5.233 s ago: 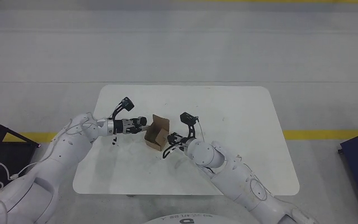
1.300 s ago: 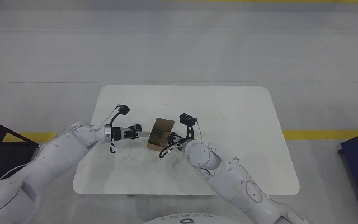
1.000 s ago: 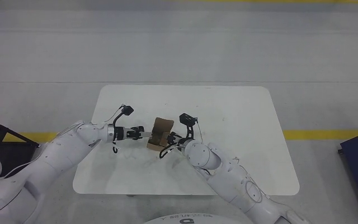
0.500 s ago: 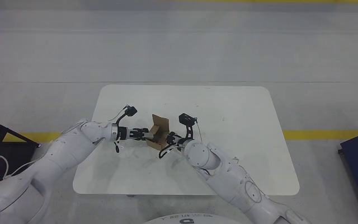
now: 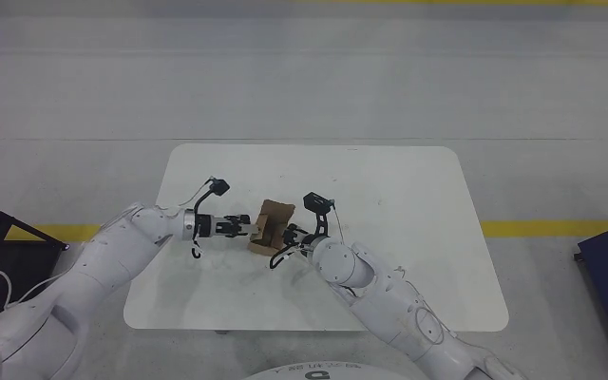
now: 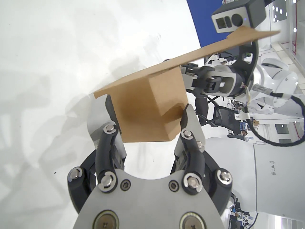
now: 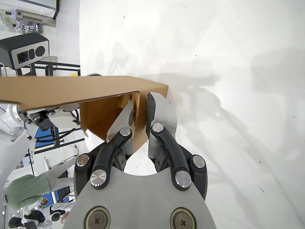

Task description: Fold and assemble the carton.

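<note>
The brown carton (image 5: 269,225) is held just above the white table (image 5: 399,190), left of its middle, partly folded with one long flap sticking out. My left gripper (image 5: 246,226) comes at it from the left. In the left wrist view its fingers (image 6: 188,120) straddle the carton's body (image 6: 147,110), touching both sides. My right gripper (image 5: 290,237) is on the carton's opposite side. In the right wrist view it (image 7: 140,106) is shut on one carton wall (image 7: 139,120), one finger inside and one outside. The flap (image 7: 59,89) leaves the box's interior in view.
Bare tabletop lies all around the carton, widest to the right (image 5: 418,247). The table's left edge (image 5: 152,256) runs close under my left arm. A dark stand (image 5: 19,247) and a blue object (image 5: 594,256) sit on the floor off the table.
My left gripper has moved right to the carton and taken its body between its fingers. The carton has turned slightly. The right gripper has kept its hold and barely moved.
</note>
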Controlling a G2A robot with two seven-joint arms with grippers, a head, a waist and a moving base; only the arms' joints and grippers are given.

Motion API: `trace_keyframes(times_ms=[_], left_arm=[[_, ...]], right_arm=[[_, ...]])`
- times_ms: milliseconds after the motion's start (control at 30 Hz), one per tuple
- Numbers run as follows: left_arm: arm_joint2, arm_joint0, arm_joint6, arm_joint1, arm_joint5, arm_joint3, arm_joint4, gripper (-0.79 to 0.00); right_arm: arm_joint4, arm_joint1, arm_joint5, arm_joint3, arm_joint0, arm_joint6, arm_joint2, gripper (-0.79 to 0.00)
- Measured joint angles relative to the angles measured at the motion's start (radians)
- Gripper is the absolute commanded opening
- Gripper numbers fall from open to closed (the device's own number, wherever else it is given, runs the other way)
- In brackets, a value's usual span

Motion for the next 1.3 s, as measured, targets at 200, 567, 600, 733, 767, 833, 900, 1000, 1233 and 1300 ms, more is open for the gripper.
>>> trace_keyframes(times_ms=[200,567,600,733,767,833,900,1000,1233,1300], left_arm=[[-0.027,-0.001,-0.025,0.002,0.033,0.000,-0.009,-0.212],[-0.037,-0.020,-0.074,-0.023,0.104,-0.010,0.033,-0.256],[-0.036,-0.020,-0.075,-0.026,0.111,-0.013,0.039,-0.252],[-0.039,-0.019,-0.074,-0.036,0.122,-0.016,0.057,-0.256],[-0.039,-0.018,-0.074,-0.037,0.125,-0.016,0.063,-0.259],[-0.040,-0.017,-0.071,-0.041,0.140,-0.016,0.080,-0.345],[-0.039,-0.014,-0.063,-0.045,0.161,-0.018,0.097,-0.459],[-0.040,-0.011,-0.046,-0.050,0.192,-0.022,0.125,-0.616],[-0.058,-0.001,-0.025,-0.050,0.233,-0.041,0.184,-0.785],[-0.064,0.003,-0.022,-0.048,0.247,-0.051,0.197,-0.785]], right_arm=[[-0.004,-0.001,-0.001,-0.002,-0.002,0.003,0.003,-0.754],[-0.013,-0.001,-0.002,-0.009,-0.009,0.007,0.007,-0.785],[-0.014,-0.002,-0.001,-0.009,-0.009,0.007,0.007,-0.785],[-0.015,-0.003,0.003,-0.010,-0.009,0.009,0.007,-0.785],[-0.016,-0.003,0.004,-0.009,-0.009,0.009,0.006,-0.785],[-0.017,-0.004,0.005,-0.008,-0.008,0.010,0.006,-0.785],[-0.017,-0.005,0.006,-0.007,-0.007,0.010,0.005,-0.785],[-0.017,-0.006,0.006,-0.006,-0.007,0.007,0.006,-0.785],[-0.018,-0.009,0.011,-0.003,-0.006,0.005,0.005,-0.785],[-0.018,-0.009,0.012,-0.002,-0.005,0.004,0.005,-0.785]])
